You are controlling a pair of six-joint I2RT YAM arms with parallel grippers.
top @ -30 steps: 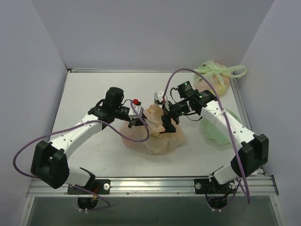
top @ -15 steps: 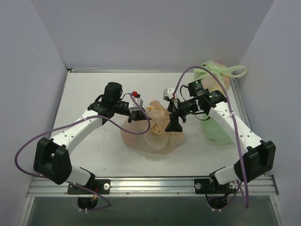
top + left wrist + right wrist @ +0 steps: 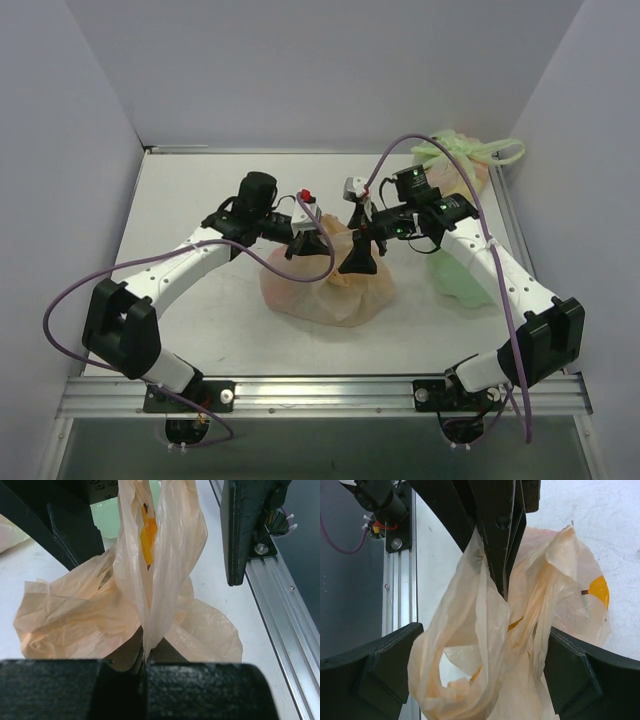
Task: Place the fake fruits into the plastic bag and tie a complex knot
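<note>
Plastic bag (image 3: 325,290) lies heaped at the centre of the tabletop (image 3: 200,190), between both arms. 1 band of its film rises from the heap, long axis running up to the left claw (image 3: 145,665), which is clenched on it. Right claw (image 3: 480,670) is released, jaws spread wide either side of loose film. Creased film hides the contents; a knot cannot be made out.

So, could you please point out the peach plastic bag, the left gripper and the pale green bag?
plastic bag (image 3: 335,295), top external view, its lower body.
left gripper (image 3: 145,664), left wrist view, shut fingertips pinching the bag film.
pale green bag (image 3: 468,178), top external view, its body.
</note>
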